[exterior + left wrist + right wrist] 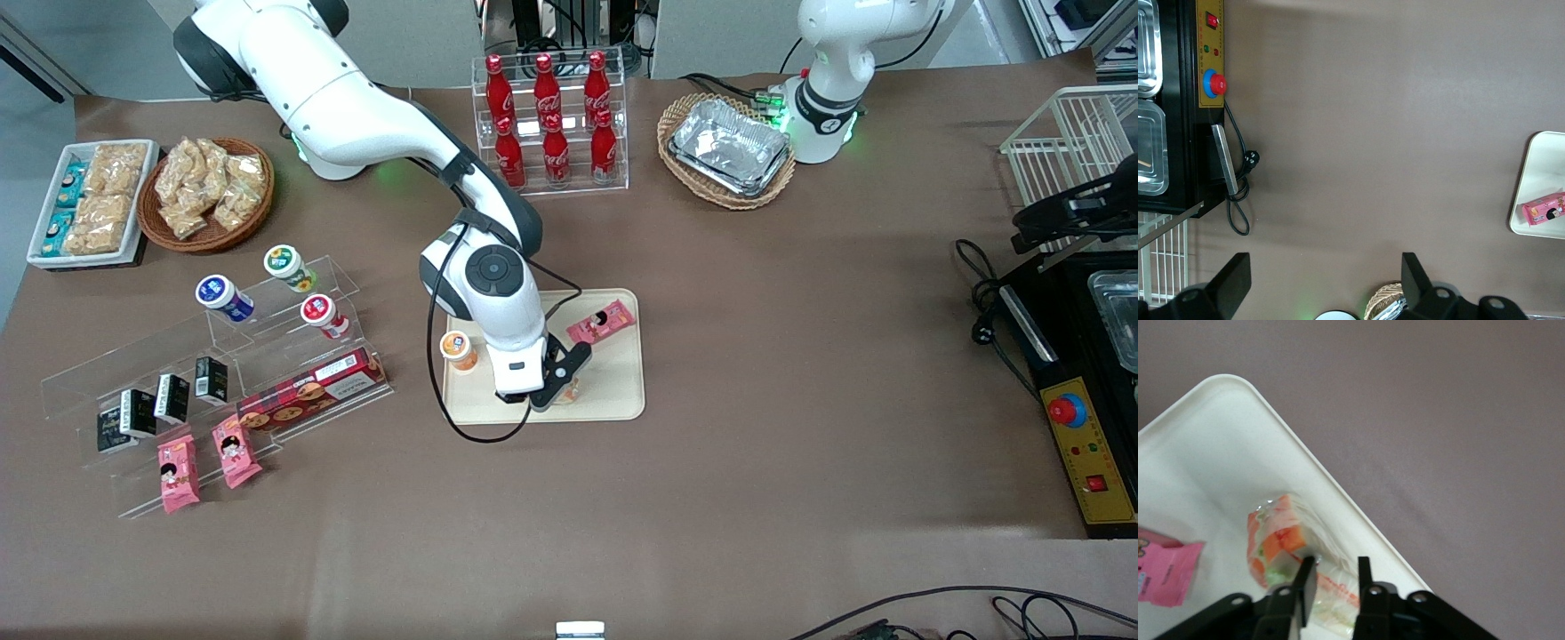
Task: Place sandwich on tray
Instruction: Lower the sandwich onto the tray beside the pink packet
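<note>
The sandwich (1281, 543), a clear-wrapped wedge with orange and green filling showing at its cut edge, sits over the cream tray (1211, 453) close to the rim nearest the front camera, with the gripper (1333, 577) clamped on its wrap, one finger on either side. From the wrist camera I cannot tell whether the sandwich already rests on the tray floor or hangs just above it. In the front view the gripper (556, 391) is low over the tray (622, 373) and hides most of the sandwich. A pink snack packet (601, 322) lies on the tray too, farther from the front camera, and a small orange-capped jar (458, 348) stands at the tray's edge toward the working arm's end of the table. Around it sit a rack of red cola bottles (549, 120), a wicker basket of foil trays (727, 149) and acrylic steps with little jars and boxes (222, 356). I would judge this the set-down step, nearly complete: the next move calls for settling the wedge flat, parting the fingers and rising straight up so the soft wrap does not drag toward the rim.
</note>
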`<action>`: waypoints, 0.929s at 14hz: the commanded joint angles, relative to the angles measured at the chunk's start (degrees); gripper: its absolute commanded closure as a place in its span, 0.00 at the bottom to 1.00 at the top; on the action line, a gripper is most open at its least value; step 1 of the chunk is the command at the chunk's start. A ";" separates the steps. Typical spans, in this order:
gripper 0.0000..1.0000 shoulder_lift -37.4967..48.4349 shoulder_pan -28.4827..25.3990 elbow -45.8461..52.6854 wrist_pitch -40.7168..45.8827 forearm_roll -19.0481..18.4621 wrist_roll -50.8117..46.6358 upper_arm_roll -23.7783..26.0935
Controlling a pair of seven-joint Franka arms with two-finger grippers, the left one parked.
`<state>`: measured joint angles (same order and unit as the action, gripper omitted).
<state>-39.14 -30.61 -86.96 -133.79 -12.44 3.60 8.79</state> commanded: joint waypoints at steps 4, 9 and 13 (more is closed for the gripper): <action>0.00 -0.32 0.19 1.71 -0.15 -1.35 -1.32 -0.17; 0.00 1.52 0.55 1.53 1.34 -0.48 -0.96 -0.09; 0.00 3.98 1.77 1.62 4.85 0.40 -0.70 0.09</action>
<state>-37.46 -30.08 -85.48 -132.20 -12.44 3.48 8.56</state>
